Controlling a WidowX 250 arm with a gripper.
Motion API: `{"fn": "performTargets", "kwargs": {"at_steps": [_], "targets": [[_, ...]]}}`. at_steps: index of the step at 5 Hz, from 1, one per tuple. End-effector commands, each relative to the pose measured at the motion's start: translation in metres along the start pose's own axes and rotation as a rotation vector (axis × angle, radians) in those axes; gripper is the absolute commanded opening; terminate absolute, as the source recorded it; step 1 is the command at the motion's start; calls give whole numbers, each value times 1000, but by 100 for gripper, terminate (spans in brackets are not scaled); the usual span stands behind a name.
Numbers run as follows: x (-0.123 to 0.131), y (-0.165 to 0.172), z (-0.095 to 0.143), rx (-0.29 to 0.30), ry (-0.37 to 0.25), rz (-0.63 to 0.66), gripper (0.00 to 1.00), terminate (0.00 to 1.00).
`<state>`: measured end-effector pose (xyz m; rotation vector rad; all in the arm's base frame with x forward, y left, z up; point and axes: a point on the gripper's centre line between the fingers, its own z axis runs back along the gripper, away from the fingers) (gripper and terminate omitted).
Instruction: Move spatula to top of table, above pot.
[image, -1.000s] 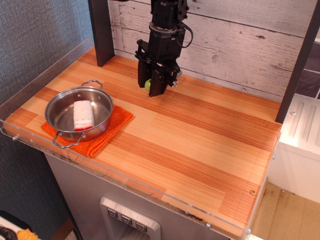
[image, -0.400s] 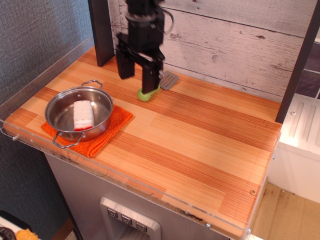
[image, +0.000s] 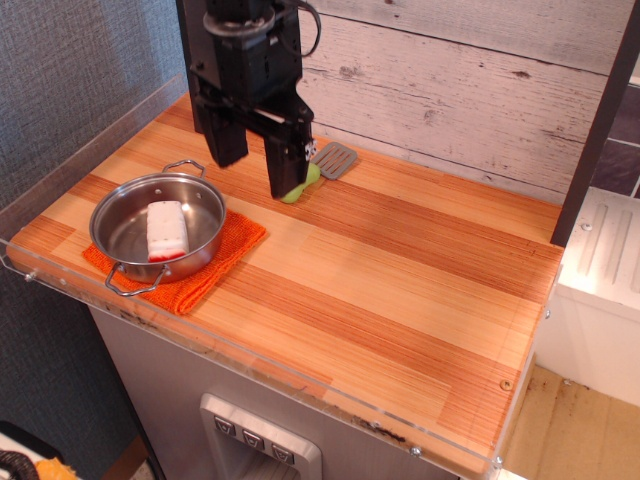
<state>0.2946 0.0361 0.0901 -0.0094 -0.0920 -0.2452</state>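
The spatula (image: 325, 166) lies flat on the table (image: 400, 270) near the back wall, grey slotted blade to the right, lime-green handle partly hidden behind my right finger. My gripper (image: 254, 164) is open and empty, its two black fingers spread wide, just left of the spatula and above the table. The steel pot (image: 158, 225) sits at the front left on an orange cloth and holds a white and red block.
An orange cloth (image: 200, 270) lies under the pot. A dark post (image: 200, 60) stands at the back left and another at the right edge (image: 600, 120). A white plank wall runs along the back. A clear acrylic rim (image: 90, 140) borders the table.
My gripper let go of the spatula, which now rests on the table. The gripper opened wider and moved left, toward the pot side.
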Motion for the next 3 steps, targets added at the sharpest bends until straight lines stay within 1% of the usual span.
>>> {"fn": "performTargets", "kwargs": {"at_steps": [1,2,3], "targets": [[-13,-10,12,14,-34,53,100,0],[-13,-10,12,14,-34,53,100,0],[-13,-10,12,14,-34,53,100,100]]}}
